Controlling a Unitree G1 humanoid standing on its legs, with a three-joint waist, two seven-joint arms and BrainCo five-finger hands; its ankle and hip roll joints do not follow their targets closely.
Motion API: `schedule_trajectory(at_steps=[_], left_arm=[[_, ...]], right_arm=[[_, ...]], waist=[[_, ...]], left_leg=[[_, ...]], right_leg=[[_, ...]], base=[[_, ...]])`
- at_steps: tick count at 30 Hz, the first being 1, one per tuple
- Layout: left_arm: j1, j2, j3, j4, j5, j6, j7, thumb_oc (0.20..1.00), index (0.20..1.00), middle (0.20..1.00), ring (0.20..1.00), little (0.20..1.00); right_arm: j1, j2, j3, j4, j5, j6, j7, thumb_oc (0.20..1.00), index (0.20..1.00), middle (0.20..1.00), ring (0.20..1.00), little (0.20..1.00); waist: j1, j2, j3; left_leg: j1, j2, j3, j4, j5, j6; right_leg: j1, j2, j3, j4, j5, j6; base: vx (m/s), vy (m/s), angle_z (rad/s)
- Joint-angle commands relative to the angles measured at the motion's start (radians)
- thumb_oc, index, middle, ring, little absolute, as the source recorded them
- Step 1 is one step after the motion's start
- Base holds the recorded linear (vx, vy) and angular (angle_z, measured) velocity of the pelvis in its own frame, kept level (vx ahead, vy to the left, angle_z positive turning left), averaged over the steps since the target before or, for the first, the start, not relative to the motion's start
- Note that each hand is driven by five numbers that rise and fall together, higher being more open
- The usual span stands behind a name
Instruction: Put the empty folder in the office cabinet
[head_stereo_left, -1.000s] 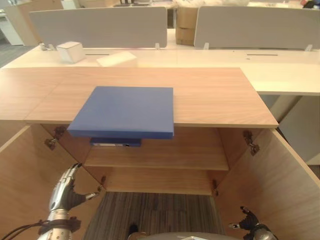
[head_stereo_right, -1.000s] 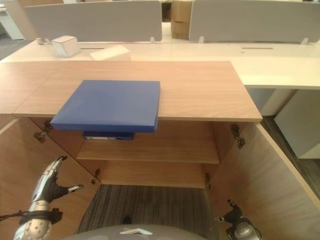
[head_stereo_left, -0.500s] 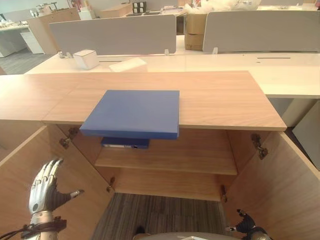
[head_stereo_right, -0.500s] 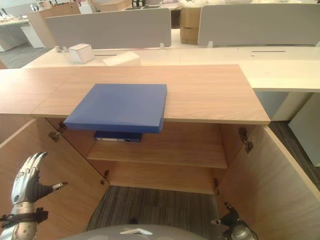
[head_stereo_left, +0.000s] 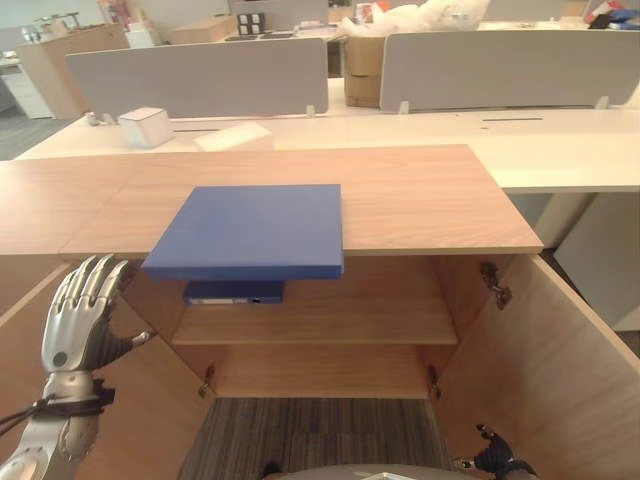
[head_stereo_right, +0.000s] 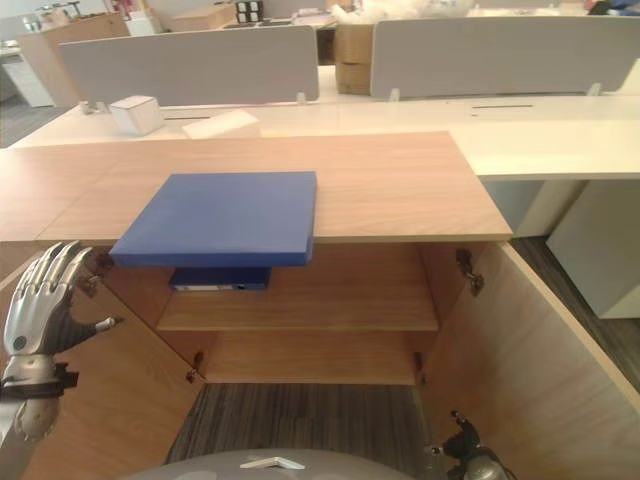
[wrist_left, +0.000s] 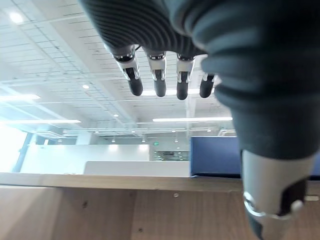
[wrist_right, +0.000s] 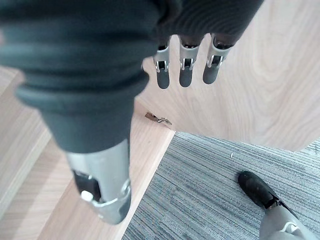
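Overhanging the cabinet top (head_stereo_left: 420, 200), your blue folder (head_stereo_left: 250, 230) lies flat.
Left robot hand (head_stereo_left: 80, 315) spread wide beside the left door (head_stereo_left: 60, 420); right robot hand (wrist_right: 185, 62) relaxed, empty.

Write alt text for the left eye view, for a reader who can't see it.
A blue folder lies flat on the wooden top of an open office cabinet, its front edge jutting past the top's front edge. The robot's left hand is raised, fingers straight, beside the open left door; another blue folder lies on the shelf inside.
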Motion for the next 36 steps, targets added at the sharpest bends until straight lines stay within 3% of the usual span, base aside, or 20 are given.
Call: schedule_trajectory(at_steps=[1, 12, 36], left_arm=[[-0.060, 0.076, 0.004, -0.037, 0.033, 0.005, 0.049, 1.000, 1.000, 1.000, 1.000, 1.000], [-0.184, 0.123, -0.112, 0.022, 0.059, 0.022, 0.057, 1.000, 1.000, 1.000, 1.000, 1.000], [-0.157, 0.075, -0.178, 0.043, 0.019, -0.003, -0.023, 1.000, 1.000, 1.000, 1.000, 1.000]], right_arm=[[-0.070, 0.026, -0.007, 0.006, 0.032, -0.029, -0.031, 1.000, 1.000, 1.000, 1.000, 1.000], [-0.060, 0.027, -0.007, 0.003, 0.044, -0.034, -0.040, 1.000, 1.000, 1.000, 1.000, 1.000], [-0.056, 0.026, -0.019, -0.001, 0.046, -0.031, -0.048, 1.000, 1.000, 1.000, 1.000, 1.000]], waist=[[-0.012, -0.039, 0.025], [-0.061, -0.053, 0.015], [-0.077, -0.054, 0.010]], left_leg=[[0.007, -0.003, -0.005, 0.001, -0.044, -0.020], [0.032, -0.015, 0.022, 0.001, -0.071, -0.011], [0.057, -0.019, 0.045, 0.001, -0.083, -0.005]], right_leg=[[0.034, -0.033, -0.014, 0.011, -0.046, 0.005], [0.010, -0.040, 0.044, 0.009, -0.032, 0.013], [0.009, -0.039, 0.076, 0.005, -0.028, 0.015]], base=[[0.06, 0.036, -0.07], [0.03, 0.024, -0.12], [0.00, 0.003, -0.05]])
